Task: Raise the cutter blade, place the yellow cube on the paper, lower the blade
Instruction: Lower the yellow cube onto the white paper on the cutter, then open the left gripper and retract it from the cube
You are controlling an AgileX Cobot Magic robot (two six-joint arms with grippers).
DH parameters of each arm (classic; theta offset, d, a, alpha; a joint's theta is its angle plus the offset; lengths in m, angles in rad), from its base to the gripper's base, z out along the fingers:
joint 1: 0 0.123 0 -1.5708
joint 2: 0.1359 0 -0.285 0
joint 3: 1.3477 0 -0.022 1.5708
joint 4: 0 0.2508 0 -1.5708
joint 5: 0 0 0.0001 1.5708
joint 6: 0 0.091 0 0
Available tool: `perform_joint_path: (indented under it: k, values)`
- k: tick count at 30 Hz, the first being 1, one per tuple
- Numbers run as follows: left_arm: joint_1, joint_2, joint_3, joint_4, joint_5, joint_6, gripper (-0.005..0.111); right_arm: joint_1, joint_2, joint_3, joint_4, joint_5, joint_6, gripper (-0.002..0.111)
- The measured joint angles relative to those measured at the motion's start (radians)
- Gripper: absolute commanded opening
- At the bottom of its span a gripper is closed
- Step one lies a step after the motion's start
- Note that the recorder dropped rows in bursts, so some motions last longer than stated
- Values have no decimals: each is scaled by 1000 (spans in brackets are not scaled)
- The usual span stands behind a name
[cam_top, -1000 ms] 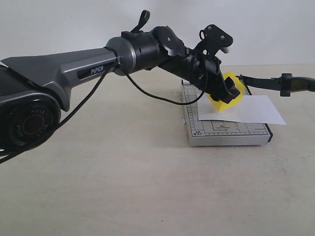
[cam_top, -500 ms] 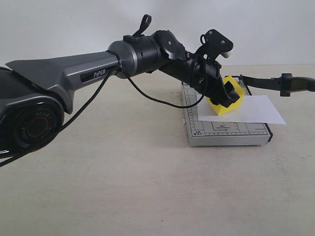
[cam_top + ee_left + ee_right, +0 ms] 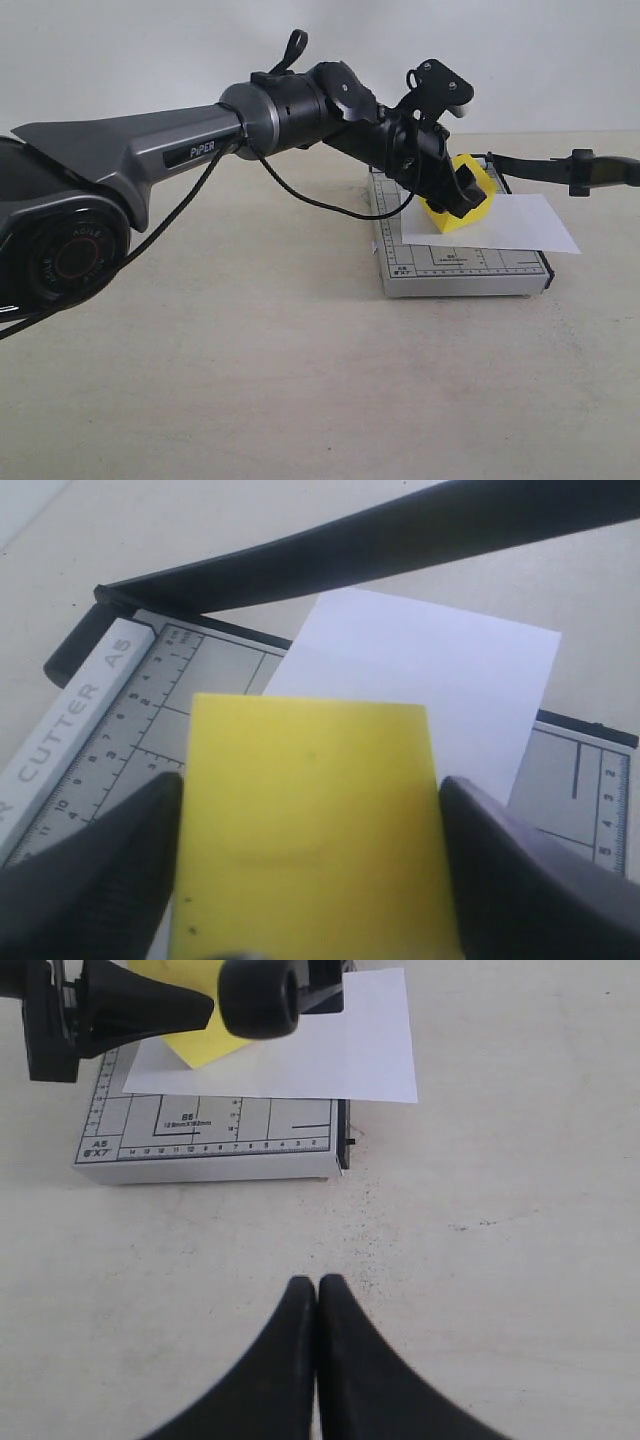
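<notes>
The big left arm [image 3: 150, 150] comes in from the left and reaches over the tabletop [image 3: 250, 380] to the grey cutter base [image 3: 460, 268]. The left fingers [image 3: 90, 870] squeeze the yellow cube [image 3: 310, 820] tight, one on each side. The cube is low over the left end of the paper [image 3: 510, 225]. I cannot tell if it is touching the paper yet. The paper lies flat on the base and sticks out past its right edge. The cutter blade [image 3: 540, 165] is up in the air above the paper and points to the right.

The right fingers [image 3: 300, 1360] are pressed together with nothing between them. They hang over bare tabletop, well apart from the cutter.

The blade is up, so that step looks done. Putting the cube down looks like the step now. Next, I think the cube must rest flat on the paper. Then the left fingers must let go and move away, so the blade can come down.
</notes>
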Motion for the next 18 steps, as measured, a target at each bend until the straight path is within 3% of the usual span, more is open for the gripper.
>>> perform_joint_path:
  k: [10,18]
  values:
    - [0,0,0,-2,-21,0,85,0,0,0,0,0,2,0]
    - [0,0,0,-2,-73,0,86,0,0,0,0,1,2,0]
